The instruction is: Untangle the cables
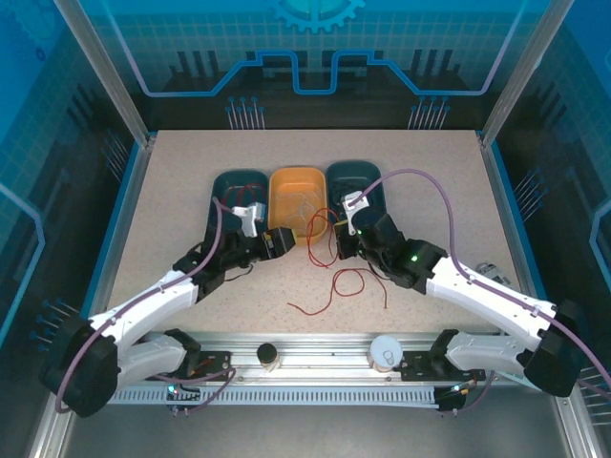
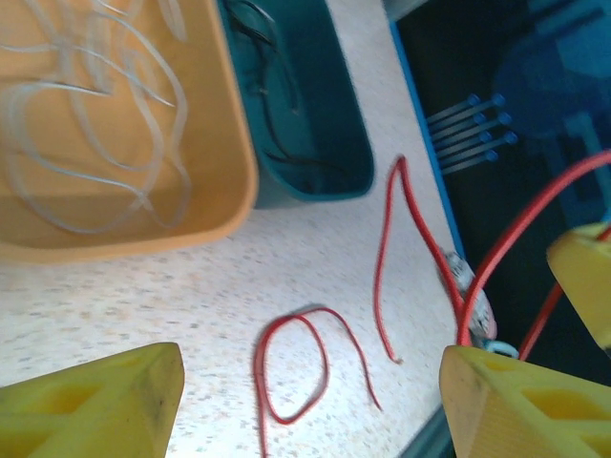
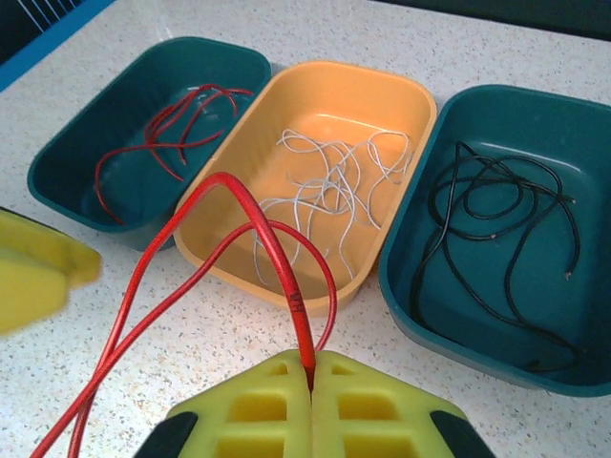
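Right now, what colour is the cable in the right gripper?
A red cable, clearest from the right wrist.

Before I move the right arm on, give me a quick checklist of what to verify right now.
1. Right hand grip on thin red wire: ok, shut on it.
2. Left hand empty: ok, fingers spread, nothing pinched.
3. Dark teal plastic bin with red wires unobstructed: no, left arm partly covers it from above.
4. Whitish wires inside orange plastic bin, black wires inside second teal bin: ok.
5. Held wire free of loose red wires on the speckled table: cannot tell.
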### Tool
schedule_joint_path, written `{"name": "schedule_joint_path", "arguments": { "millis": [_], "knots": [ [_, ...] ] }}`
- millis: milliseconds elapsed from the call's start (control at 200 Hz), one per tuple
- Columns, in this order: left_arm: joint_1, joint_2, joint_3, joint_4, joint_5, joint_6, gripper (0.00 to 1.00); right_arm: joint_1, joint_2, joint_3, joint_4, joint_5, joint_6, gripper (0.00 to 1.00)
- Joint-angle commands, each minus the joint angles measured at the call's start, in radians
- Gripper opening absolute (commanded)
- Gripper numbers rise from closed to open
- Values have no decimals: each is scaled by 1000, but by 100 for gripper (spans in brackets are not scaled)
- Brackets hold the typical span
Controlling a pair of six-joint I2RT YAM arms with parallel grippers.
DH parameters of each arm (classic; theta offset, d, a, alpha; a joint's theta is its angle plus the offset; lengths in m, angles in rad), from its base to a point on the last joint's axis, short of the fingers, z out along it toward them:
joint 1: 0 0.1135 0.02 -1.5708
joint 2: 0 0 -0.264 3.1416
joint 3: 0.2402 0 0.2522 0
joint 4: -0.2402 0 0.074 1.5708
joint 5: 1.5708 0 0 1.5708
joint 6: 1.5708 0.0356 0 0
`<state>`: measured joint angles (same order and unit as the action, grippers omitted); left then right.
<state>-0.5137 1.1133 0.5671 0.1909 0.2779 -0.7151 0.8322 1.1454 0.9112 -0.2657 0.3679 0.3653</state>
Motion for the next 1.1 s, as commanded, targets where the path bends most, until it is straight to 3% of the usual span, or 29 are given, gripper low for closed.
{"name": "schedule_joint_path", "arguments": {
  "millis": [0, 335, 405, 685, 805, 836, 881, 966, 1091],
  "knots": [
    [-40, 46, 53, 118, 84, 29, 70, 12, -20, -10, 44, -25, 6, 0],
    [-62, 144, 125, 142, 29, 48, 60, 13, -19, -26, 62, -49, 17, 0],
    [-62, 146, 134, 140, 8, 52, 48, 13, -19, -26, 64, -52, 19, 0],
    [-63, 158, 169, 115, -8, 86, 20, 12, -16, -26, 74, -69, 25, 0],
    [-64, 158, 168, 112, 1, 92, 0, 13, -16, -26, 72, -64, 29, 0],
    [-63, 154, 169, 110, 1, 93, 0, 12, -16, -26, 72, -60, 30, 0],
    [-64, 145, 168, 104, 0, 95, 0, 10, -16, -26, 70, -60, 31, 12],
    [-62, 121, 169, 104, -2, 96, 0, 3, -23, -26, 71, -69, 38, 49],
    [-62, 80, 174, 87, 4, 131, 0, -17, -43, -57, 76, -100, 49, 63]
  ]
}}
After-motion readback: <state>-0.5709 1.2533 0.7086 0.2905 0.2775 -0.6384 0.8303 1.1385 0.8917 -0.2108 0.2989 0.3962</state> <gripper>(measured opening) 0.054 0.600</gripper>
